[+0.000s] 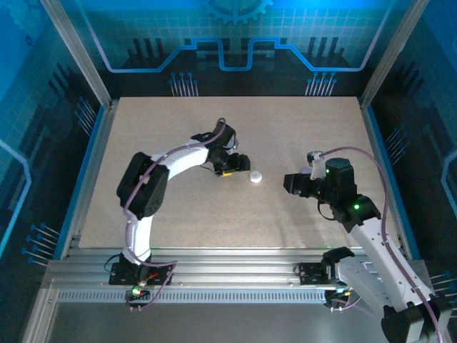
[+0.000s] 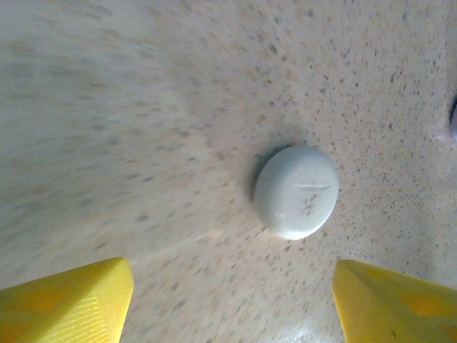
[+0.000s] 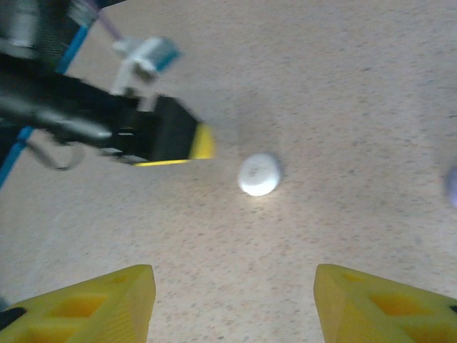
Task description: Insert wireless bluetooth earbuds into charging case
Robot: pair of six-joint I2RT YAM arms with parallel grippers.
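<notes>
The charging case (image 1: 255, 176) is a small round white puck lying with its lid shut on the speckled table (image 1: 178, 214), apart from both grippers. My left gripper (image 1: 241, 166) hovers just left of it. In the left wrist view the case (image 2: 296, 191) lies ahead of the gripper (image 2: 232, 307), whose yellow fingers (image 2: 68, 304) stand wide with only table between them. My right gripper (image 1: 289, 184) is to the right of the case, open and empty. From the right wrist the case (image 3: 259, 174) sits well ahead of the gripper (image 3: 234, 304). The earbuds are out of view.
Aluminium posts and blue walls fence the table on three sides. The left arm's dark gripper body with its yellow tip (image 3: 175, 139) reaches in beside the case. A blurred pale spot (image 3: 451, 186) lies at the right edge of the right wrist view; I cannot tell what it is.
</notes>
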